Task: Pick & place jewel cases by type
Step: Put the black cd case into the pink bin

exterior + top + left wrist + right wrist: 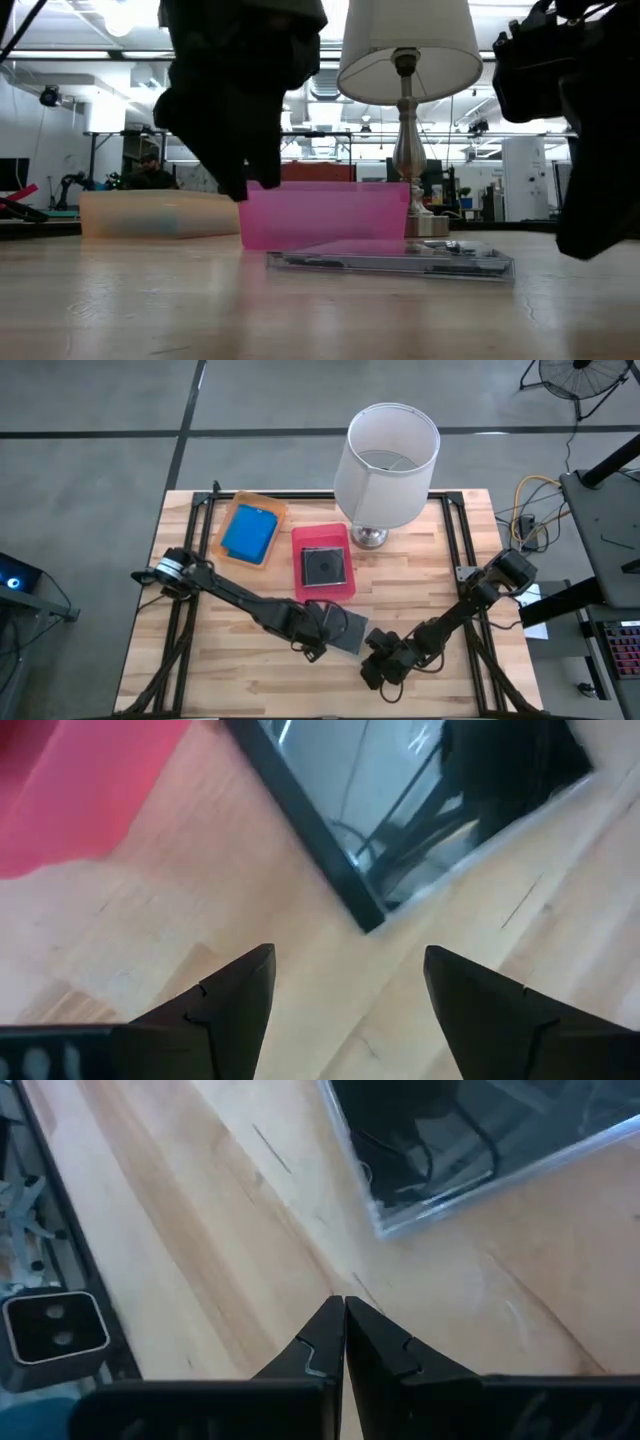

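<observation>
So the left gripper [306, 631] is sitting low over the front middle of the wooden table [200, 650], fingers [235, 995] spread apart with nothing between them, pointed right at the corner of a clear jewel case [352, 630] lying flat on the wood just in front of the pink tray [300, 575]. From table level that case [395, 260] sits flat on the table, right in front of the tray. The right gripper [383, 663] is down near the front too, just beside the case, fingers pressed together and empty. A dark square case [324, 566] is in the pink tray, and a blue case [250, 532] is in the orange tray [228, 518]. There's a lamp [385, 455] behind the trays.
</observation>
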`<control>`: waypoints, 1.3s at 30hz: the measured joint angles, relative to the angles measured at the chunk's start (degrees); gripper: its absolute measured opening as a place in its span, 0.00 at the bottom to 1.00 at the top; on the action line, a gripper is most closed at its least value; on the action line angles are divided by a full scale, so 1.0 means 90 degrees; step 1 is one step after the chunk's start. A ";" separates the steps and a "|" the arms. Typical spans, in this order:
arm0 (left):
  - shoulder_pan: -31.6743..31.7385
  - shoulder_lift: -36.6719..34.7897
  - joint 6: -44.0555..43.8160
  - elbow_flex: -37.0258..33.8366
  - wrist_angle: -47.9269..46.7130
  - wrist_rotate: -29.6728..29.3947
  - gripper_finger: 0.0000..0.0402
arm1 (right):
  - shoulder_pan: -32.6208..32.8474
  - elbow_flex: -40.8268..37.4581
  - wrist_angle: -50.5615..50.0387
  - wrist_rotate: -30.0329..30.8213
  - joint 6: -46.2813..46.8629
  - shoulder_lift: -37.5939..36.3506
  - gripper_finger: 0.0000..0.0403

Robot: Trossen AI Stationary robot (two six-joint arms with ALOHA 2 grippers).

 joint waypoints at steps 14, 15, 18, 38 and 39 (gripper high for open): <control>0.0148 -0.0058 -0.0313 -0.1191 0.1473 0.0013 0.60 | -0.0178 0.0001 -0.1859 0.0151 0.0286 -0.0827 0.02; 0.0154 -0.0058 -0.0363 -0.1267 0.1620 0.0031 0.60 | -0.0205 0.0001 -0.1916 0.0149 0.0260 -0.0834 0.02; 0.0155 -0.0058 -0.0624 -0.1451 0.2311 0.0243 0.60 | -0.0309 -0.0001 -0.1925 0.0148 0.0188 -0.0834 0.02; 0.0121 -0.0021 -0.1568 -0.1484 0.2747 -0.0144 0.60 | -0.0602 -0.0001 -0.2047 0.0177 -0.0189 -0.0841 0.02; 0.0145 -0.0022 -0.1567 -0.1484 0.2751 -0.0177 0.60 | -0.0602 -0.0001 -0.2047 0.0175 -0.0199 -0.0841 0.02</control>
